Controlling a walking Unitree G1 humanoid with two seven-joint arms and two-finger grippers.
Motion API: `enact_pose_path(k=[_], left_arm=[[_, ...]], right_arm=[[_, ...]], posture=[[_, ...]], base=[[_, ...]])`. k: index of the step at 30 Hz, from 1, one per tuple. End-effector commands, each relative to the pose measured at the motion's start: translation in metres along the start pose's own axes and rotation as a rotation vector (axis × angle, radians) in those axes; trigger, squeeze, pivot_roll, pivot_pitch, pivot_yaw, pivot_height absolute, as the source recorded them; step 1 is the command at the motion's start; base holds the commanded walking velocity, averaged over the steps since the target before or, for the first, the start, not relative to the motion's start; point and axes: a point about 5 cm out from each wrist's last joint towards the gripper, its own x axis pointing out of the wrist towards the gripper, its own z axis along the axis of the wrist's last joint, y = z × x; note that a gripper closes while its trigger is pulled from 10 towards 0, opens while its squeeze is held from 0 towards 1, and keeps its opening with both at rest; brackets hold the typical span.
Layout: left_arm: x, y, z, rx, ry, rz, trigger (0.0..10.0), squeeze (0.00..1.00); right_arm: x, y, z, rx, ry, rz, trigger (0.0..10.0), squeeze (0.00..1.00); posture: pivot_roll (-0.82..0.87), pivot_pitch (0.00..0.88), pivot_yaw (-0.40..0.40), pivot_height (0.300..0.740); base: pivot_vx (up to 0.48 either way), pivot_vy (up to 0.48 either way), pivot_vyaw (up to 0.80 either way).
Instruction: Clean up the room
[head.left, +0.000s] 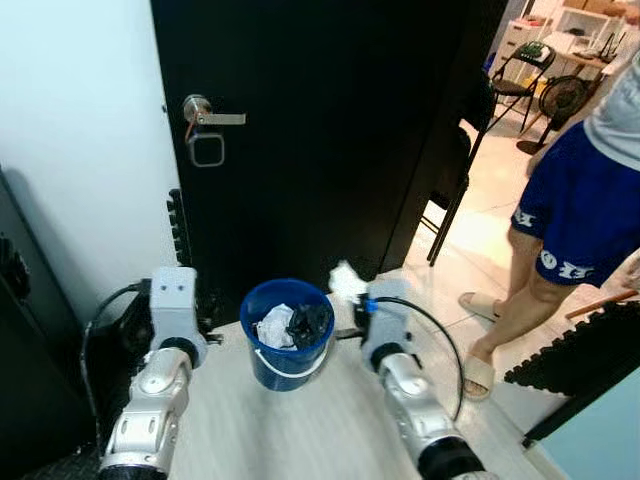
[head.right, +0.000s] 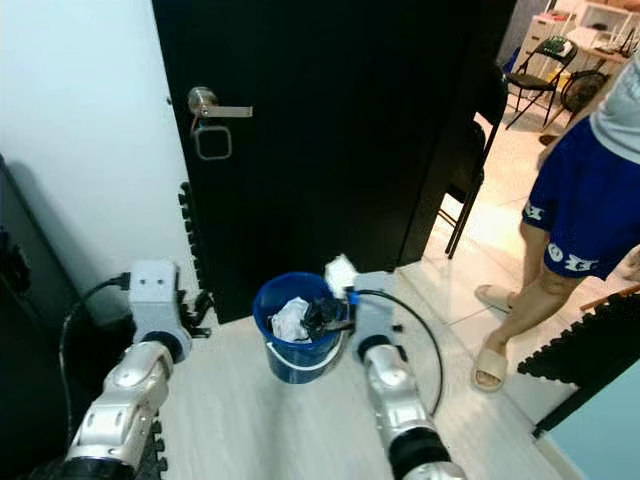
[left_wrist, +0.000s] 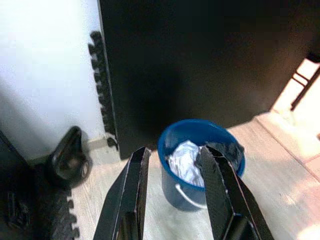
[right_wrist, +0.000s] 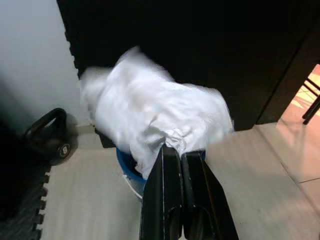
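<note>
One crumpled tissue (right_wrist: 155, 112), pinched by the right pincer (right_wrist: 181, 150), remained undropped at the bucket's (head.left: 287, 345) 3 o'clock; left pincer (left_wrist: 172, 167) spread.

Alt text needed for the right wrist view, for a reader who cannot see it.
The right gripper, fingers shut, holds a crumpled white tissue above a blue bucket on a pale floor. Behind stands a black door; a black kettlebell sits by the white wall.

Daylight floods through the doorway (head.left: 520, 150) at right; the black door (head.left: 330, 130) stays dim, wrist views soft, cloth (right_wrist: 155, 110) blurred.
</note>
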Motion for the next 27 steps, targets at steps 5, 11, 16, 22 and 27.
enact_pose_path(k=[5,11,16,22,27], left_arm=[[0.0013,-0.0047,-0.0042,-0.002,0.034,-0.01,10.0,0.0],[0.0026,-0.0058,-0.0056,0.008,0.051,-0.021,10.0,0.0],[0.0028,-0.0067,-0.0054,0.013,0.055,-0.031,10.0,0.0],[0.003,-0.0071,-0.0053,0.019,0.058,-0.038,10.0,0.0],[0.0025,-0.0069,-0.0057,0.019,0.06,-0.04,10.0,0.0]], right_arm=[[-0.002,-0.012,-0.0037,-0.008,0.02,-0.034,10.0,0.0],[-0.0021,-0.0151,-0.0034,0.007,0.016,-0.057,10.0,0.0],[-0.004,-0.016,-0.0048,0.016,0.014,-0.068,10.0,0.0],[-0.0057,-0.0153,-0.008,0.02,0.023,-0.07,10.0,0.0],[-0.0057,-0.0149,-0.0079,0.021,0.023,-0.071,10.0,0.0]], posture=[[0.11,0.0,-0.085,0.726],[0.11,0.0,-0.071,0.726],[0.11,0.0,-0.067,0.726],[0.11,0.0,-0.068,0.726],[0.11,0.0,-0.068,0.726]], base=[[0.341,0.0,0.0],[0.344,0.0,0.0],[0.341,0.0,0.0],[0.341,0.0,0.0],[0.341,0.0,0.0]])
